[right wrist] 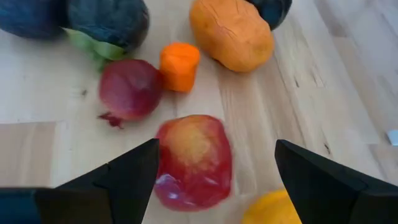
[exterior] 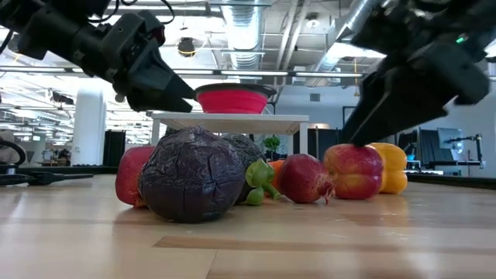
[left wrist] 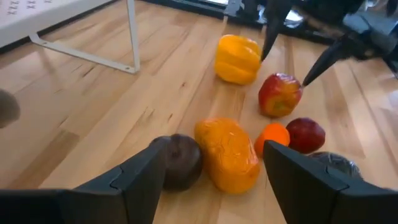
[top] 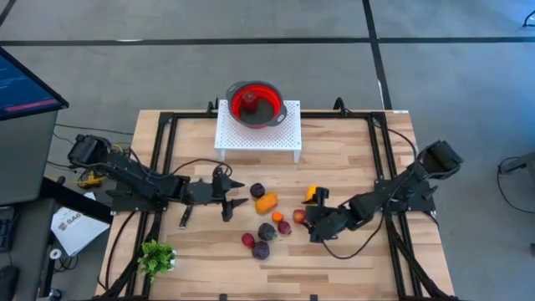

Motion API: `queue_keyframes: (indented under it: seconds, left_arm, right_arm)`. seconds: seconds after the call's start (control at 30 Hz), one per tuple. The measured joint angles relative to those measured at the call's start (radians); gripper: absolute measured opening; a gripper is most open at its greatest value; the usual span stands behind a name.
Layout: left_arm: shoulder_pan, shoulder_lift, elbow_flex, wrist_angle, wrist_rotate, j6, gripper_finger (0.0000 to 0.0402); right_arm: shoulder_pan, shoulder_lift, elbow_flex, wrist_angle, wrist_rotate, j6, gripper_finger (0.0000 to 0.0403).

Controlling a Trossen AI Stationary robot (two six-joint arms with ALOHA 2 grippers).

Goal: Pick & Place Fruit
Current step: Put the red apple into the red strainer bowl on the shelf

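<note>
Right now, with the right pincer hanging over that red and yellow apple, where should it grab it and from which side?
Probably straight down from above, across the apple's rounded middle. The right pincer is open with a finger on either side of the apple. Keep the fingers clear of the yellow pepper beside it and the small orange fruit nearby.

A red bowl (top: 255,103) with a grey rim sat on a white perforated stand (top: 258,132) at the far middle of the wooden table (top: 351,159). A leafy green plant sprig (top: 156,256) lay near the table's front left corner. Beyond the left edge, a monitor (top: 25,84) and a white printed sheet (top: 73,229) were visible.
</note>
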Motion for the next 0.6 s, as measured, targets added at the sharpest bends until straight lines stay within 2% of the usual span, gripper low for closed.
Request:
queue_keyframes:
  seconds: [0.23,0.6]
  left_arm:
    - [0.000,0.000,-0.001,0.042,0.000,0.000,0.0253]
    - [0.000,0.000,-0.001,0.070,0.000,0.009,0.0249]
  right_arm:
    - [-0.086,0.058,0.040,0.000,-0.185,-0.059,0.0312]
    - [-0.115,0.111,0.058,-0.022,-0.208,-0.043,0.0282]
